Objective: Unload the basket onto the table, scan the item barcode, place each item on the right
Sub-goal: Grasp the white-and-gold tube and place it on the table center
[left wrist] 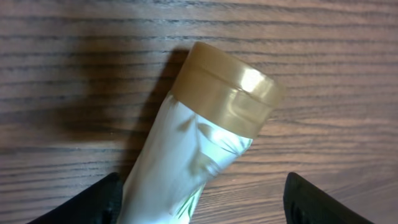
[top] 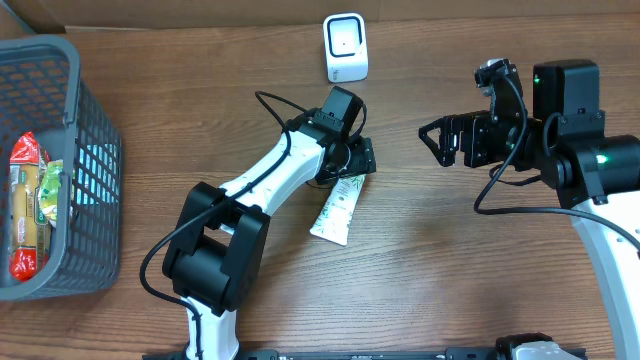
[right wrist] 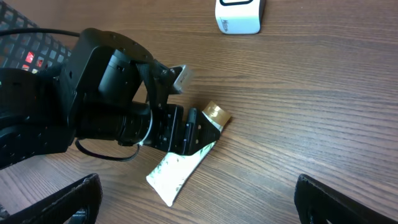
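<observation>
Brown wooden table (top: 450, 260). Far left: grey basket (top: 95, 170) holding packets (top: 25, 200). Centre: left gripper (top: 357, 160) low over tube (top: 335, 208), jaws spread wide, not clamping. Tube lies flat on table between fingers (gold cap (left wrist: 230, 87) at far end from wrist). White scanner (top: 346, 47) near back edge. Right: right gripper (top: 432, 142) wide open, empty, well apart from tube.
</observation>
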